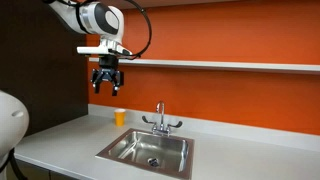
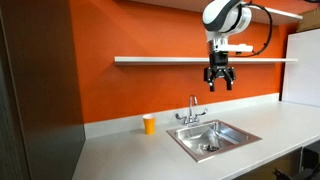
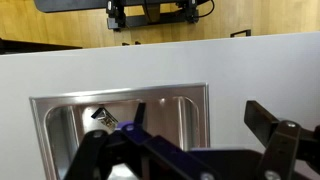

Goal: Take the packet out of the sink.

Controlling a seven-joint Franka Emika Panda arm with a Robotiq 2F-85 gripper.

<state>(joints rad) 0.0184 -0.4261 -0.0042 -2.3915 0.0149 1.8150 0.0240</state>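
The stainless-steel sink [image 1: 123, 146] is set in the pale counter and shows in both exterior views [image 2: 228, 128] with its chrome faucet [image 1: 160, 121]. My gripper [image 1: 107, 84] hangs high above the counter, well above the sink and apart from it, in front of the orange wall [image 2: 220, 84]. Its fingers are spread and empty in the wrist view [image 3: 200, 125]. In the wrist view a small object [image 3: 99, 116] lies in the basin [image 3: 60, 125]; it may be the packet, but it is too small to tell. The exterior views show no clear packet.
A small yellow-orange cup [image 1: 120, 117] stands on the counter by the wall, beside the sink [image 2: 149, 124]. A long shelf [image 1: 230, 65] runs along the orange wall at about gripper height. A dark cabinet side [image 2: 35, 80] bounds the counter's end.
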